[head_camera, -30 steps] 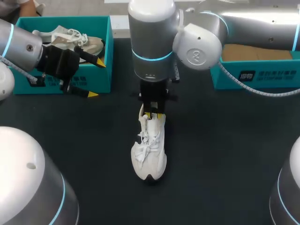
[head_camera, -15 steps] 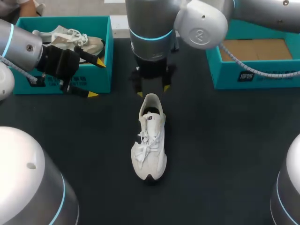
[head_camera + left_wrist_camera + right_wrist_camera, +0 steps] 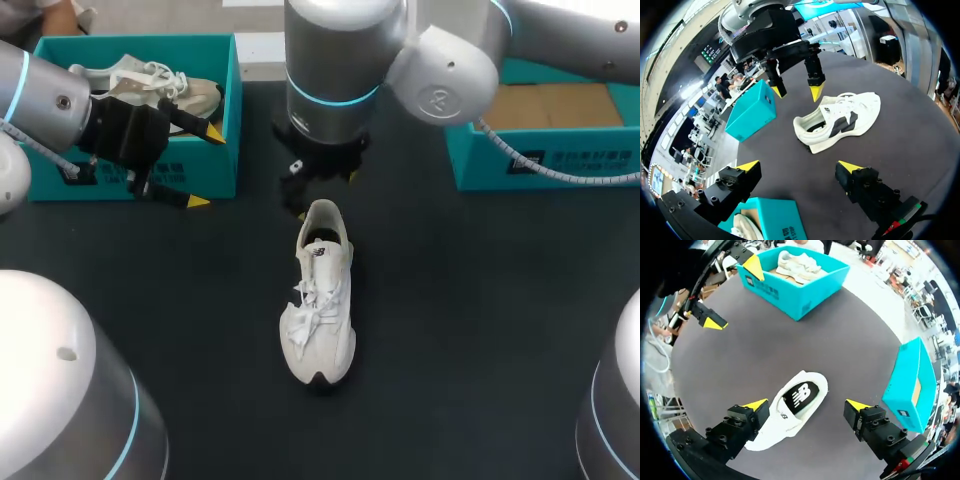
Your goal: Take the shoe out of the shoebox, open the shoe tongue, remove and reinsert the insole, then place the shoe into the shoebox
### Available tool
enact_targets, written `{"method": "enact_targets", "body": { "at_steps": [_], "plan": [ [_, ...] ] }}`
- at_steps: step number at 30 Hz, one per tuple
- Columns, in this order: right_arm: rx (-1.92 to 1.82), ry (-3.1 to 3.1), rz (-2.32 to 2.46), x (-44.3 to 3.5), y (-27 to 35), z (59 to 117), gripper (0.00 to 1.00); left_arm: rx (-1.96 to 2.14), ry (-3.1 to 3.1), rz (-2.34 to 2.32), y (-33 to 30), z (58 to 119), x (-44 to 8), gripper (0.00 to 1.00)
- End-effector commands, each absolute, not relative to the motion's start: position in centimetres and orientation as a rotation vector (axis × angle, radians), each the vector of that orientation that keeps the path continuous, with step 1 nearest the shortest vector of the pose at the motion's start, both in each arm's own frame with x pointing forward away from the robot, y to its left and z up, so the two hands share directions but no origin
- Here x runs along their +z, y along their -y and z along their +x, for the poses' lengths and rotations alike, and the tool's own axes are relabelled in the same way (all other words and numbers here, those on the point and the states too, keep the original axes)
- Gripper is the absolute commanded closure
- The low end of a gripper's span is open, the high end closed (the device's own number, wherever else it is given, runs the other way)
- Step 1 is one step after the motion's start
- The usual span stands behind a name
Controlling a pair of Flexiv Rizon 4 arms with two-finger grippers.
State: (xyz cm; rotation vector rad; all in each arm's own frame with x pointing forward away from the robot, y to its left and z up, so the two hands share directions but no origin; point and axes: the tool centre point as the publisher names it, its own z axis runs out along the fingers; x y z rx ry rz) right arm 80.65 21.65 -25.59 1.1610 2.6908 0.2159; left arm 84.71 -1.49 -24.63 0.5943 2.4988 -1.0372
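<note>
A white shoe [image 3: 320, 300] lies in the middle of the dark table, toe toward the near edge. Its dark insole [image 3: 801, 396] shows through the mouth. My right gripper [image 3: 320, 185] hangs open just above and behind the heel, touching nothing. In the right wrist view the shoe [image 3: 790, 415] lies below and between the spread fingers of that gripper [image 3: 806, 404]. My left gripper [image 3: 207, 168] stands open at the front corner of the left shoebox [image 3: 232, 100], holding nothing. From the left wrist view, that gripper [image 3: 799, 166] faces the shoe [image 3: 840, 120] and the right gripper [image 3: 796, 92].
A second pale shoe [image 3: 150, 85] lies inside the left teal shoebox [image 3: 805, 300]. Another teal shoebox [image 3: 560, 165] with a brown cardboard floor stands at the back right. Bare dark tabletop surrounds the shoe on both sides.
My right gripper, earlier shut down in the shoe's mouth, has opened, let go and risen back behind the heel. The left arm has stayed where it was.
</note>
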Motion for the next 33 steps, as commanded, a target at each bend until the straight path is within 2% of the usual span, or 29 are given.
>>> {"method": "enact_targets", "body": {
  "at_steps": [1,5,9,33],
  "plan": [
    [-0.022,-2.933,0.338,-25.6,-21.6,82.5,0.00,-1.032,-2.501,0.594,1.5,84.6,-24.6,0.00],
    [-0.208,-2.939,0.178,-27.6,-22.1,83.6,0.00,-1.032,-2.501,0.594,1.5,84.6,-24.6,0.00],
    [-0.232,-2.938,0.179,-29.6,-22.2,84.0,0.00,-1.032,-2.501,0.594,1.5,84.6,-24.6,0.00],
    [-0.114,-2.895,0.299,-35.1,-20.2,86.8,0.00,-1.032,-2.501,0.594,1.5,84.6,-24.6,0.00]
  ]
}}
